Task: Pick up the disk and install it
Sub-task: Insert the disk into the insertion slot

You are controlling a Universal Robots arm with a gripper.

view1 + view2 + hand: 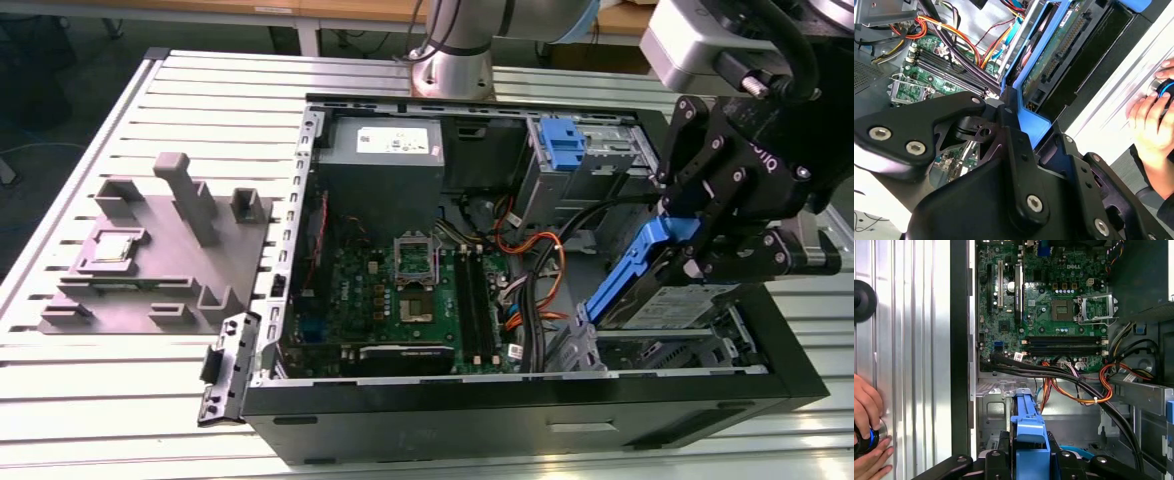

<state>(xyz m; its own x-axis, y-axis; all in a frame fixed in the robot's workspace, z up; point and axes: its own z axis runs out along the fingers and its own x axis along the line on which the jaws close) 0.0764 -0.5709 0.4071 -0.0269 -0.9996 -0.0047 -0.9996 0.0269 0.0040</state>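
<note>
A slotted silver surface (120,400) is spreading wide and catching even light, while a dark floor (80,70) is showing beyond it at the exterior view's left and a wooden desk (334,8) is standing behind.

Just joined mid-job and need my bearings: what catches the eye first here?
The black gripper, clamped on the blue-railed disk, holds it tilted at the exterior view's right end of the open computer case. Inside lies the green motherboard with orange cables. In the first wrist view, a person's hand rests on a knob beside the case.
</note>
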